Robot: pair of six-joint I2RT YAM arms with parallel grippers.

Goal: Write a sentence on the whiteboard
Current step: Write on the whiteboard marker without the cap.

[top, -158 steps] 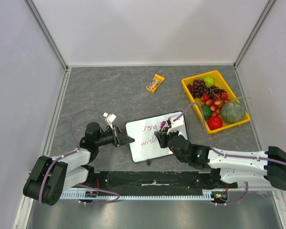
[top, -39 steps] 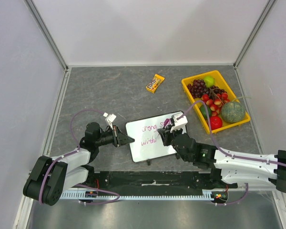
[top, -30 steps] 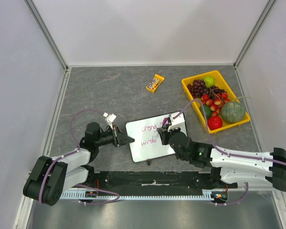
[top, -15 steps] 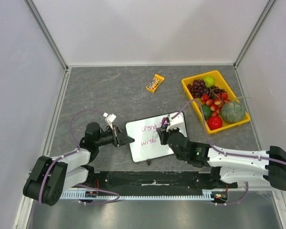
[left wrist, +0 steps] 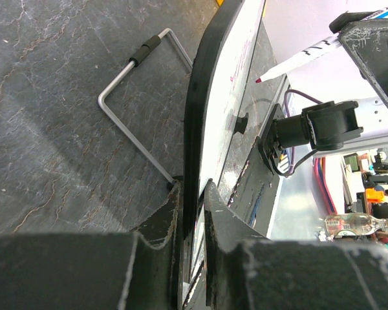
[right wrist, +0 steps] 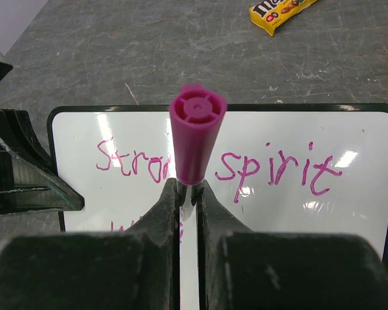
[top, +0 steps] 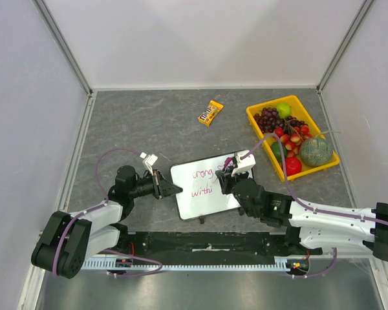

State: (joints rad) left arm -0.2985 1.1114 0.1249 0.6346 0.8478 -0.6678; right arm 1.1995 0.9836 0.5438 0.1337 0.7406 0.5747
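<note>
Two grippers, one whiteboard (top: 204, 201): the left gripper (left wrist: 193, 194) clamps its left rim, and the right gripper (right wrist: 187, 190) pinches one pink marker (right wrist: 195, 139) upright over the sentence (right wrist: 278, 171). One candy bar (top: 211, 112) lies beyond the right gripper, one yellow fruit tray (top: 251, 119) to its right. Grey mottled table (top: 149, 123), white walls (top: 200, 39).

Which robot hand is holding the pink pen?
The right gripper: the pink marker stands pinched in it, over the whiteboard. The left gripper only clamps the whiteboard's edge.
</note>
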